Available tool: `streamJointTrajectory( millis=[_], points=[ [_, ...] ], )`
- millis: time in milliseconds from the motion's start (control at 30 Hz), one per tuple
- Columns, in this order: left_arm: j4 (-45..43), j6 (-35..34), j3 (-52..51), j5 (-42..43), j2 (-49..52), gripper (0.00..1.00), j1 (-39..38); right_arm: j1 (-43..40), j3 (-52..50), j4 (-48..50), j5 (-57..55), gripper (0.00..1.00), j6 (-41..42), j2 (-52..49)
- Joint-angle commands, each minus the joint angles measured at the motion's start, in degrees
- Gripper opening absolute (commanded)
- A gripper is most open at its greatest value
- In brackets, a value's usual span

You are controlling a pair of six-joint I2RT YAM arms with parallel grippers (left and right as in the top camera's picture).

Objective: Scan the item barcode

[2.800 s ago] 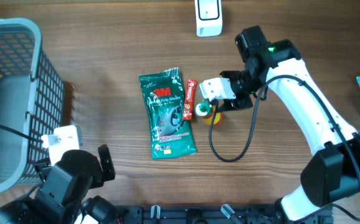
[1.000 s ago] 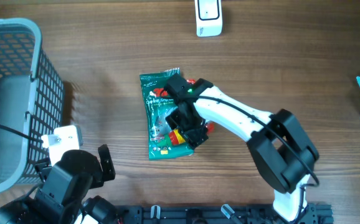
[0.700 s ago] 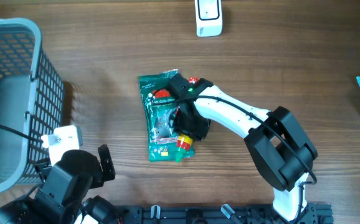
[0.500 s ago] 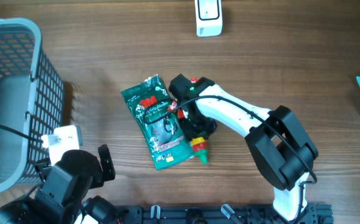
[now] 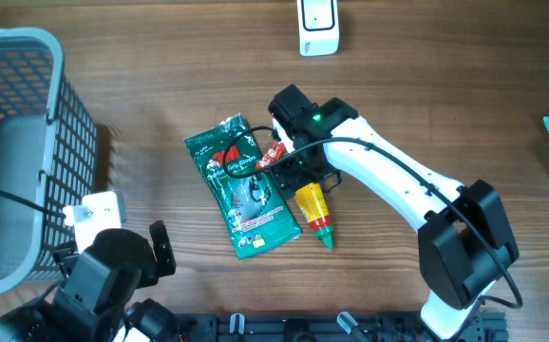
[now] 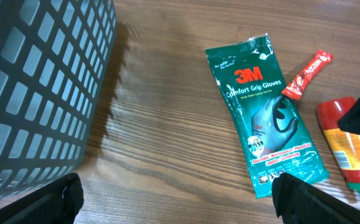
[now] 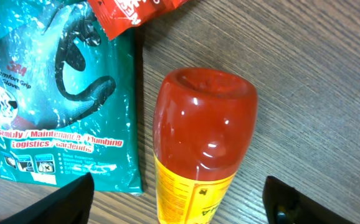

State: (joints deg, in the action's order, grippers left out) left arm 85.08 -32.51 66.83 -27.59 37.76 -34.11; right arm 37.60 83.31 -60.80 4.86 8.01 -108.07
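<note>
Red-yellow plastic bottle point(image 5: 313, 205) now lies beside the glossy glove pack point(image 5: 241, 190), tilted; right gripper point(image 7: 181, 204) has let go, left gripper point(image 6: 181, 200) gapes.

A mock shop checkout — mesh basket point(image 5: 18, 142), scanner point(image 5: 318, 27), glove packet point(image 5: 241, 185) on a wooden table point(image 5: 160, 85).

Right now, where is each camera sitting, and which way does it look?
Overhead: above the table, looking straight down at basket, glove pack and sauce bottle; left arm and right arm show.
Left wrist: raised beside the basket, facing across the table toward the pack; the open left tool edges the bottom.
Right wrist: just over the bottle, looking down; the open right tool flanks it.
All three share the pack and bottle.
</note>
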Motion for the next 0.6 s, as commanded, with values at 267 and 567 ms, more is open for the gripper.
streamJointTrajectory(
  millis=[267,567],
  points=[
    [-0.1,-1.0,0.7,0.1,-0.2,1.0,0.3,0.0,-6.2,9.9,-0.1,1.0,2.4,0.5],
    [-0.1,-1.0,0.7,0.1,-0.2,1.0,0.3,-5.1,-11.3,19.4,6.5,0.93,2.5,-3.0]
  ],
)
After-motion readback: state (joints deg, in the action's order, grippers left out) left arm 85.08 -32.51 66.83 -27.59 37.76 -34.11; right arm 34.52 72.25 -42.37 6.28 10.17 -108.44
